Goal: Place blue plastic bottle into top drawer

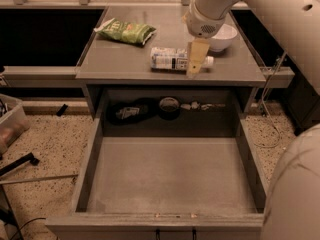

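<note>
Gripper at the blue plastic bottle, near its cap; whether it has closed, I cannot tell.
Likely light, slick, squashy: take it across the label, gently.

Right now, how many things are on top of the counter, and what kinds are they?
Bottles: 1, the blue plastic bottle
Snack bags: 1, the green snack bag
Bowls: 1, the white bowl
Total: 3
The gripper hangs over the bottle's cap end; it is not counted.
</note>
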`<state>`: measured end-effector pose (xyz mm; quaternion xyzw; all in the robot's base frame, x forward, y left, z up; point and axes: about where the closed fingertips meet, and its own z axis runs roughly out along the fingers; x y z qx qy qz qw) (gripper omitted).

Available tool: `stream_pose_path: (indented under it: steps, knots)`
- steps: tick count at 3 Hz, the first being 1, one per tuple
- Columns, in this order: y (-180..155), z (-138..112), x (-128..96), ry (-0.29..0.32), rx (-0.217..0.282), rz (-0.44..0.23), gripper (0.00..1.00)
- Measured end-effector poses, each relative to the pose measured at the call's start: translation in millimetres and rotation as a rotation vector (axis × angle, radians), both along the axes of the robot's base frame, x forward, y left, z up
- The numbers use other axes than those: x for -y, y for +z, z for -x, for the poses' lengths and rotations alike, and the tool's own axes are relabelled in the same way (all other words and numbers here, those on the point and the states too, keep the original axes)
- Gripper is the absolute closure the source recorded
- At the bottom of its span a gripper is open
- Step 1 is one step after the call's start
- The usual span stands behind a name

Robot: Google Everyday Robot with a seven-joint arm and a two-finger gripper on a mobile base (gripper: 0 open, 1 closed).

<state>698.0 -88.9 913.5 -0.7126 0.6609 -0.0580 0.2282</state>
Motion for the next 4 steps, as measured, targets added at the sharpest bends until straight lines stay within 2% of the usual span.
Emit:
stream_pose_path:
  steps: [1,2,3,4]
  knots:
    - [-5,-18,-21,0.041,0.014,-0.022,0.00]
    - [-16,-36,-38,0.079,0.006,-0.056,0.00]
    - [-34,-53,-40,0.080,-0.028,-0.115,0.00]
    - [-53,-69,-30,0.039,-0.067,-0.155,0.00]
